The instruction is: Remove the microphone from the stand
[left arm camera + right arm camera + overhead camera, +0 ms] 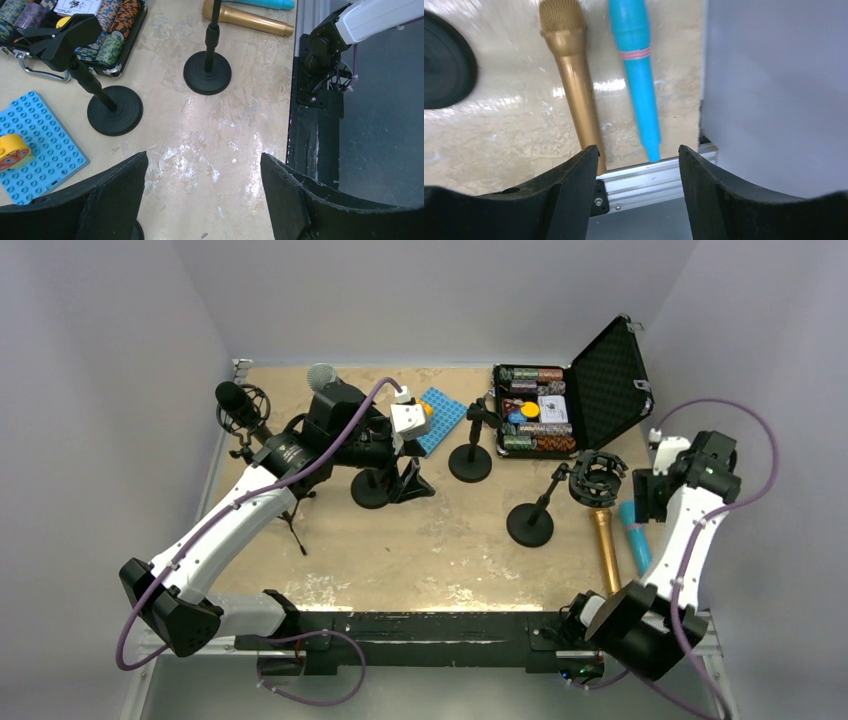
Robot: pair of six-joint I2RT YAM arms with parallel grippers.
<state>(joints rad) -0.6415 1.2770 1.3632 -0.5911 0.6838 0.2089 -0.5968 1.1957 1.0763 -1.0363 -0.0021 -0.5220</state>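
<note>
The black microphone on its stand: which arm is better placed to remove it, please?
Left. The black microphone stands beside the left arm; the right hand is at the far right edge.

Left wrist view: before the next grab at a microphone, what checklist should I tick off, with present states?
1. Left gripper open, empty: ok.
2. Right gripper open, empty: ok.
3. Gold microphone and blue microphone lying on the table: ok.
4. Black microphone removed: not ok, mounted.
5. Left gripper aimed at a microphone: not ok, faces empty stands.
6. Grey-headed microphone mounted or loose: cannot tell, left arm hides it.
</note>
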